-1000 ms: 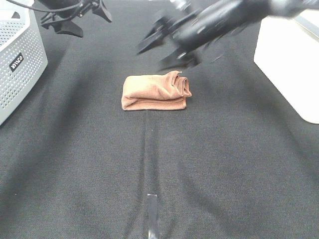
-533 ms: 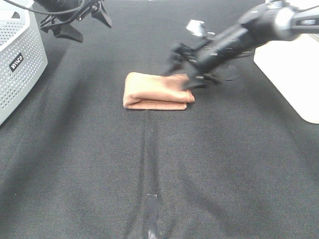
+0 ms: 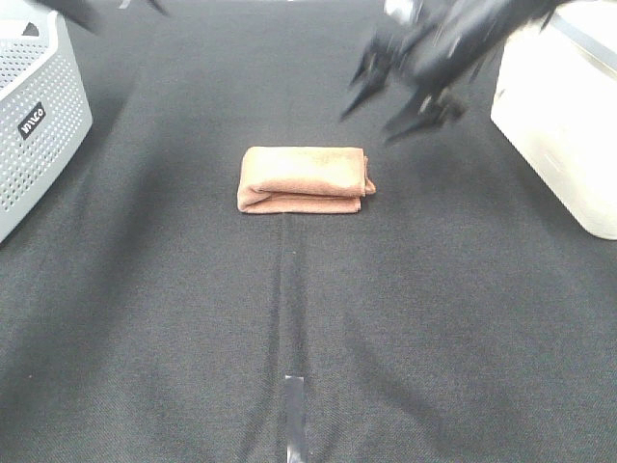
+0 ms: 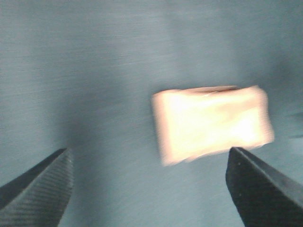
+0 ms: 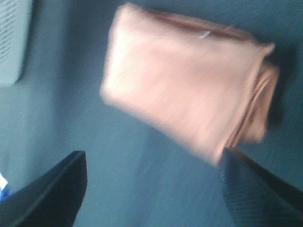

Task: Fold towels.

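The brown towel (image 3: 305, 179) lies folded into a small thick rectangle on the black cloth, at mid-table. It also shows in the left wrist view (image 4: 213, 123) and the right wrist view (image 5: 189, 104), blurred. My right gripper (image 3: 395, 101) is open and empty, in the air behind and to the right of the towel, blurred by motion. My left gripper (image 4: 149, 189) is open and empty; in the high view only a dark blur of that arm shows at the far left top edge.
A grey perforated basket (image 3: 34, 116) stands at the far left. A white bin (image 3: 564, 106) stands at the far right. A strip of tape (image 3: 294, 415) marks the cloth near the front edge.
My right gripper has let go of the towel's right end and lifted away up and to the right. The towel now lies flatter. My left arm has drawn back to the top left edge of the high view.
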Motion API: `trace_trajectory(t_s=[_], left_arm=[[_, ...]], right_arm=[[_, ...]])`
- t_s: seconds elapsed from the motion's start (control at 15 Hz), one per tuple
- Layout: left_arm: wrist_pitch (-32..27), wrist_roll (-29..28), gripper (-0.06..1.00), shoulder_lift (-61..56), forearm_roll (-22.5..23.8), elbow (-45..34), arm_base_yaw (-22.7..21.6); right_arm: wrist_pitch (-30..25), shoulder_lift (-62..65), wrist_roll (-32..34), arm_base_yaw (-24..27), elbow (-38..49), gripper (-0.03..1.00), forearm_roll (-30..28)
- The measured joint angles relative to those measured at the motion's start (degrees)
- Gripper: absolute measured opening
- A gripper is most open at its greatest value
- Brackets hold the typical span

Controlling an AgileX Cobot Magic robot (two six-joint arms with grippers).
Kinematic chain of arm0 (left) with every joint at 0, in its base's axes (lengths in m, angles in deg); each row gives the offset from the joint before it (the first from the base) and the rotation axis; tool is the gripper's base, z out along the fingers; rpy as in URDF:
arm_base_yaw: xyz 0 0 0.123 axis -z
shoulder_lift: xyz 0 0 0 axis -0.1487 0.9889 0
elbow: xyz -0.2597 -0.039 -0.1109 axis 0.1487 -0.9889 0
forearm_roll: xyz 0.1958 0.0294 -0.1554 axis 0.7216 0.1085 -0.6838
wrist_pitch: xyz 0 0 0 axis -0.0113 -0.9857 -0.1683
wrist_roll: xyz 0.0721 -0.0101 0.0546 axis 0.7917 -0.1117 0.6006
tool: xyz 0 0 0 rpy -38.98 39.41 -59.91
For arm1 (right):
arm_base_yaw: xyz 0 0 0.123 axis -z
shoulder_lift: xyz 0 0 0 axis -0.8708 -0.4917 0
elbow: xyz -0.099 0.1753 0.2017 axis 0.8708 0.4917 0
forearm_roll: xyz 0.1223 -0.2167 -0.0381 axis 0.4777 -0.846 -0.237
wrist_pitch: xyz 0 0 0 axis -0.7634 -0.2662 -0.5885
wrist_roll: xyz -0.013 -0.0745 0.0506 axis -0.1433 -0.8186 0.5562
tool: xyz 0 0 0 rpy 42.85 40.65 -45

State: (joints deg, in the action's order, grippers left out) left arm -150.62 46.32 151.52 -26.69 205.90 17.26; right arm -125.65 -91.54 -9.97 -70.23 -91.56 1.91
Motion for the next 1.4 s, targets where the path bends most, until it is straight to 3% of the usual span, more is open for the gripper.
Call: trace_trajectory(t_s=[0.13, 0.4, 0.6, 0.67, 0.73, 0.8, 0.87, 0.93, 1.13, 1.4], left_arm=[[-0.2, -0.5, 0.82, -6.4, 8.1, -2.5, 1.4], [-0.2, -2.8, 0.82, -21.0, 16.0, -19.4, 4.6], [-0.3, -4.2, 0.82, -35.0, 16.8, -36.2, 5.4], [-0.3, -4.2, 0.82, -35.0, 16.8, -36.2, 5.4], [-0.3, -4.4, 0.82, -43.9, 16.9, -44.3, 5.4], [-0.4, -4.4, 0.82, -49.6, 16.9, -49.7, 5.4], [-0.5, -4.4, 0.82, -61.2, 16.9, -58.3, 5.4], [-0.5, -4.4, 0.82, -61.2, 16.9, -58.3, 5.4], [-0.5, -4.4, 0.82, -81.5, 16.9, -69.0, 5.4], [-0.5, -3.0, 0.82, -105.7, 16.5, -77.3, 5.4]], right_arm=[[-3.7, 4.8, 3.0, -1.3, 0.0, 0.73, -6.4], [-4.0, 14.5, 9.4, -5.4, 3.7, 0.73, -21.7], [-4.1, 26.9, 10.1, -5.8, 13.6, 0.73, -23.7], [-4.1, 26.9, 10.1, -5.8, 13.6, 0.73, -23.7], [-4.1, 31.3, 10.1, -5.8, 17.9, 0.73, -24.6], [-4.1, 36.6, 10.1, -5.8, 22.8, 0.73, -25.3], [-4.2, 50.5, 10.1, -5.8, 34.6, 0.73, -26.1], [-4.2, 50.5, 10.1, -5.8, 34.6, 0.73, -26.1], [-3.7, 67.6, 10.1, -5.8, 49.1, 0.73, -26.2], [-3.8, 90.8, 10.1, -5.8, 64.8, 0.73, -26.7]])
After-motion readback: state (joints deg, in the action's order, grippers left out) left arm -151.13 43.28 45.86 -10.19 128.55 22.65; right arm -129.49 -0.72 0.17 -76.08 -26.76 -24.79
